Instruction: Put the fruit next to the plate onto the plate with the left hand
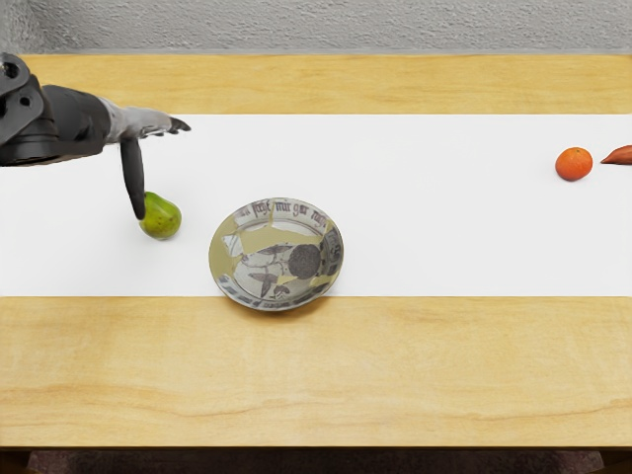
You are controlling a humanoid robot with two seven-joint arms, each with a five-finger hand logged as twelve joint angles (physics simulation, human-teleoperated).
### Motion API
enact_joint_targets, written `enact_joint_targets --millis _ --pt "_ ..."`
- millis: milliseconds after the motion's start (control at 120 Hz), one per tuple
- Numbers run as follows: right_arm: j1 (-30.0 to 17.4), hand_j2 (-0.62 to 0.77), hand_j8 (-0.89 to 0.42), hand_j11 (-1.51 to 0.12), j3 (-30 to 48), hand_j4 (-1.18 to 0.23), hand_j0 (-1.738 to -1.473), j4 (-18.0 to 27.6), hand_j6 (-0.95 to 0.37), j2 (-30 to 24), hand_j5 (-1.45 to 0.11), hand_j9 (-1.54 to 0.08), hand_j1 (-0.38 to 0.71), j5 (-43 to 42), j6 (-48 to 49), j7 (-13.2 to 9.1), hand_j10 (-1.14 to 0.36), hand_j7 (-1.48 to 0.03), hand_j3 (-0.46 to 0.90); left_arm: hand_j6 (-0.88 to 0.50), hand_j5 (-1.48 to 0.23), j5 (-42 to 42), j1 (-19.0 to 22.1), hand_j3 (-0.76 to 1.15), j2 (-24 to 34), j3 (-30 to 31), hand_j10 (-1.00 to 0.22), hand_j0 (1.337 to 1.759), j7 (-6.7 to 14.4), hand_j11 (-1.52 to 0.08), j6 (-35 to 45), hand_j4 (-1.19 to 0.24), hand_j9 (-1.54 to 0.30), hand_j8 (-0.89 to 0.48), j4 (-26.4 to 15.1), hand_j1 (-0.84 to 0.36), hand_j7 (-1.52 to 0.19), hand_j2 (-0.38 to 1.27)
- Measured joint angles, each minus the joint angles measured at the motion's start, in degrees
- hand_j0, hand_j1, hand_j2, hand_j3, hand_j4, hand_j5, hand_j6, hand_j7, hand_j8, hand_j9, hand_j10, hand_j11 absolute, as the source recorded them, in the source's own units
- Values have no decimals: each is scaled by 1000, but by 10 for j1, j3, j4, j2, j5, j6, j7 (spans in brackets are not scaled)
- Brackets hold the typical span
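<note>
Counter (316, 375): wood, bare at the near edge. White mat (425, 212) runs across the middle & carries everything.
Plate (276, 254): shiny, patterned, at the mat's near edge, left of centre. Nothing on it.
Green fruit (161, 216): task's thing. Sits on the mat just left of the plate, close but w/ a gap showing. Not lifted.
Left hand (138, 138): arm comes in from the pic's left, hand above & behind the fruit.
Fingers (132, 183): released, spread, grasping nothing. One dark finger hangs straight down w/ its tip at the fruit's upper left side. Touching or a hair off, can't tell. Another points right, well above the mat.
Right hand: not in view.
Orange fruit (574, 163): far right of the mat, well apart from the plate, so prob not the target.
Red thing (620, 155): beside the orange fruit, cut by the pic's edge, can't ID.
Step (my guess): pre-grasp, task barely begun.
Risk 1: one finger on a round fruit w/ no opposing finger. If it pushes, the fruit prob rolls right, bumps the plate rim or slides the plate.
Risk 2: closing from this pose may pinch only the top, so the fruit could squirt out on the lift.
Risk 3: short carry, but the rim is raised. Too low a lift could clip it & tip the plate.
Risk 4: dropped from too high, the fruit could roll off the far side.
</note>
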Motion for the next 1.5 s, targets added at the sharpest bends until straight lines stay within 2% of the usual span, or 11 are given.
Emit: enact_joint_targets --millis 208,300,733,1500 --pt "3 0 0 0 0 0 -1658 -1 0 0 0 0 -349 0 0 0 0 0 0 -21 -22 26 17 0 -19 57 -19 1658 0 -22 63 -20 -22 -21 -11 330 -22 4" --pt "4 0 0 0 0 0 -1658 -1 0 0 0 0 -349 0 0 0 0 0 0 -22 -23 33 38 0 -32 68 -20 1658 0 -23 81 -21 -23 -22 -10 329 -23 5" --pt "6 0 0 0 0 0 -1658 -2 0 0 0 0 -349 0 0 0 0 0 0 -51 -60 54 54 0 -31 107 -49 1658 0 -60 149 -50 -60 -51 -7 295 -60 11" --pt "6 0 0 0 -1 0 -1658 -2 0 0 0 0 -349 0 0 -1 0 0 0 -216 -275 57 55 0 -26 126 -214 1658 0 -274 160 -215 -274 -216 -7 98 -275 45"
